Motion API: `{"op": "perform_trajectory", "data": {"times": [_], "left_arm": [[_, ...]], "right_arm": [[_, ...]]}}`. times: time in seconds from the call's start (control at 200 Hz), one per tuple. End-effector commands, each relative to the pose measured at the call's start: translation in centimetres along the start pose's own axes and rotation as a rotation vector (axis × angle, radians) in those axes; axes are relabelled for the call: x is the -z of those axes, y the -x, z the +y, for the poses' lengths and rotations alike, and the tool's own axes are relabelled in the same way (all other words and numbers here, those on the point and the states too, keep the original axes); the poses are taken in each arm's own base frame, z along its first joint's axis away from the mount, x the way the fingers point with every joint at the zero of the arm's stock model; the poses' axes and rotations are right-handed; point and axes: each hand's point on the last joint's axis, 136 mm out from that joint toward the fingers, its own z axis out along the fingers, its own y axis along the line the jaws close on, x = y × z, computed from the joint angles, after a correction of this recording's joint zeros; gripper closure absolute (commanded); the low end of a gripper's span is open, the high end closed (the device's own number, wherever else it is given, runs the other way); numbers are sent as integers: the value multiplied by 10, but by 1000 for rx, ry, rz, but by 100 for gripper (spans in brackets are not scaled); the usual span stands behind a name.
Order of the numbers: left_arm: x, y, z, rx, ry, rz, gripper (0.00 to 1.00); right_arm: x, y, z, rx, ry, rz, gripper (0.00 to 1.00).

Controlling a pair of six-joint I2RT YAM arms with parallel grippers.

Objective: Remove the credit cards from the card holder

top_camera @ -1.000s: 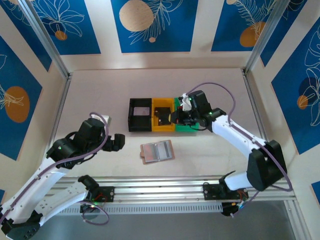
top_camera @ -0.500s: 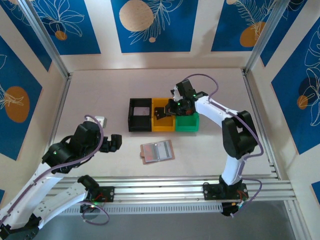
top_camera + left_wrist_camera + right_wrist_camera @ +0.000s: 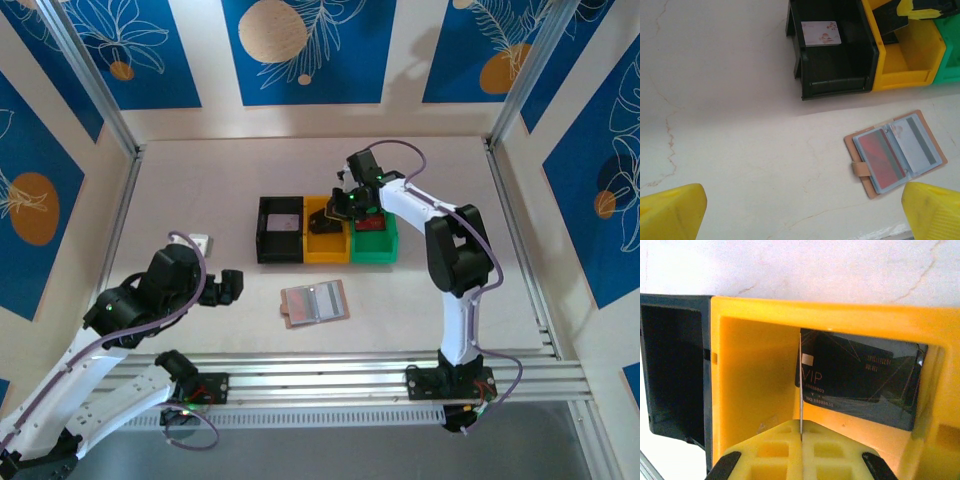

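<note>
Near left: left gripper (image 3: 232, 285) hangs wide open, free to steady the card holder (image 3: 895, 152), which lies unfolded with credit cards (image 3: 882, 157) in its pockets. Farther: right gripper (image 3: 801, 440) pinches one card (image 3: 801, 390) edge-on over the yellow bin (image 3: 760, 310), seemingly for dropping.

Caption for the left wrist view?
Open card holder, a red card and a pale card still in its pockets; a floral card in the black bin.

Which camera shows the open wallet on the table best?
The left wrist camera. There the wallet lies open and close, with a red card in one pocket and a pale card in the other. The top camera shows it small, its cards hard to tell.
</note>
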Motion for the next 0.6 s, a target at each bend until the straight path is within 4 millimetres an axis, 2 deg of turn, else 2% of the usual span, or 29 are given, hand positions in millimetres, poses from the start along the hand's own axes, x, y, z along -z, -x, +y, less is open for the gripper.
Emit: {"op": "perform_trajectory", "data": {"times": [0.0,0.595], "left_arm": [[-1,0,4,5,14,-6,0],[-2,0,3,0,13,-4,0]], "right_arm": [[-2,2,3,-3,21,27,100],[-14,2,-2,-31,22,56,100]]}}
